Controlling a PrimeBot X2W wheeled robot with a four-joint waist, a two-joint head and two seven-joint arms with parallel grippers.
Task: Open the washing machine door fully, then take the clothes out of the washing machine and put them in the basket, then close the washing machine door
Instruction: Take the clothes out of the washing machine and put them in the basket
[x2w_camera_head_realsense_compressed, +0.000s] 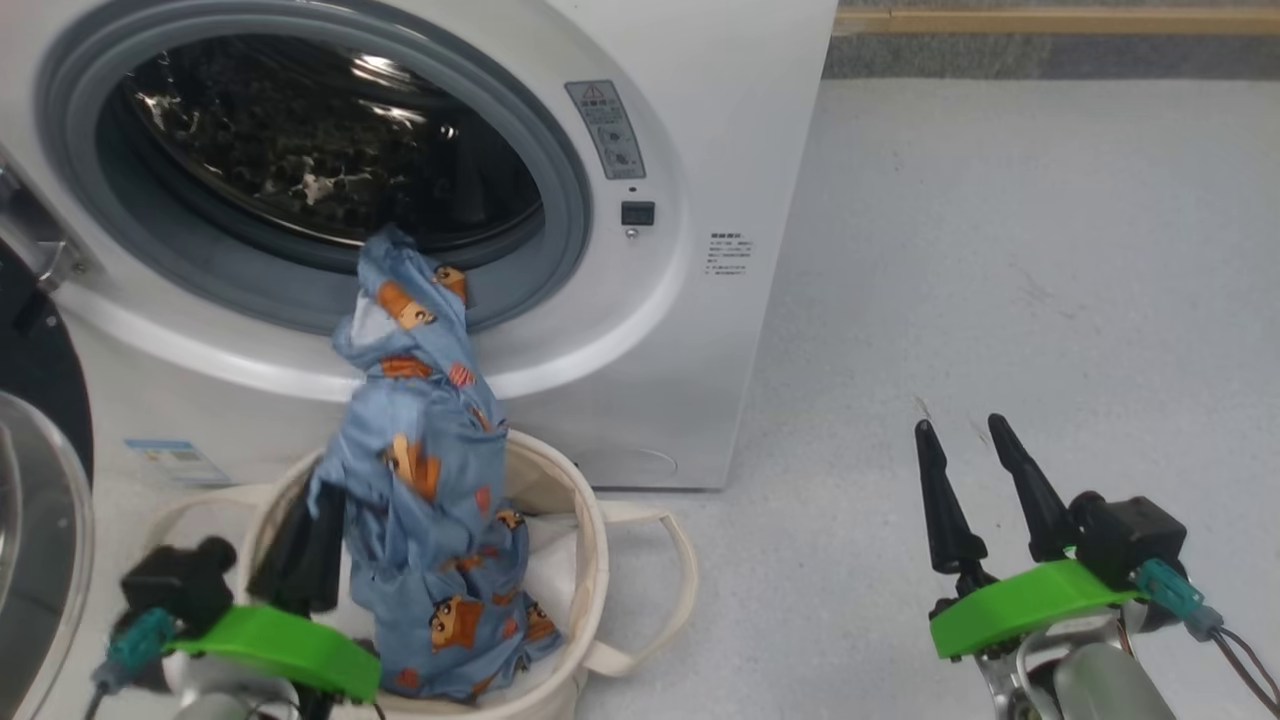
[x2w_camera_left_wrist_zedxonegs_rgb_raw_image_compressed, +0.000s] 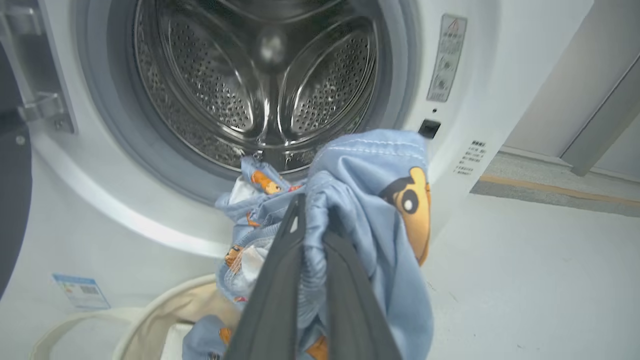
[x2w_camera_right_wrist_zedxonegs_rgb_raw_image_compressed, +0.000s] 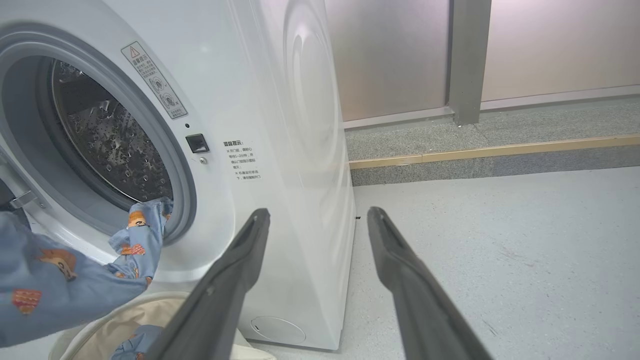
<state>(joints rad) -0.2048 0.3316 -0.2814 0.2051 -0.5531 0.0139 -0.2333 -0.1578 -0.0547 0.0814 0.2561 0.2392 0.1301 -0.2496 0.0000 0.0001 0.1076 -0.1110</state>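
Note:
The white washing machine (x2w_camera_head_realsense_compressed: 690, 330) stands open, its steel drum (x2w_camera_left_wrist_zedxonegs_rgb_raw_image_compressed: 260, 85) bare inside. Its black-rimmed glass door (x2w_camera_head_realsense_compressed: 35, 500) is swung wide at the far left. The blue clothes (x2w_camera_head_realsense_compressed: 430, 480) with orange cartoon figures stretch from the porthole's lower lip down into the cream basket (x2w_camera_head_realsense_compressed: 590, 560) in front of the machine. My left gripper (x2w_camera_head_realsense_compressed: 305, 545) is shut on the clothes (x2w_camera_left_wrist_zedxonegs_rgb_raw_image_compressed: 370, 200) above the basket's left rim (x2w_camera_left_wrist_zedxonegs_rgb_raw_image_compressed: 165, 300). My right gripper (x2w_camera_head_realsense_compressed: 975, 440) stands open over bare floor at the lower right, its fingers (x2w_camera_right_wrist_zedxonegs_rgb_raw_image_compressed: 240, 270) apart and holding nothing.
A white sheet (x2w_camera_head_realsense_compressed: 555, 570) lies inside the basket under the blue fabric. The basket's loop handle (x2w_camera_head_realsense_compressed: 660, 590) sticks out to the right. Grey floor (x2w_camera_head_realsense_compressed: 1000, 280) spreads right of the machine up to a raised kerb with a wooden strip (x2w_camera_right_wrist_zedxonegs_rgb_raw_image_compressed: 480, 150).

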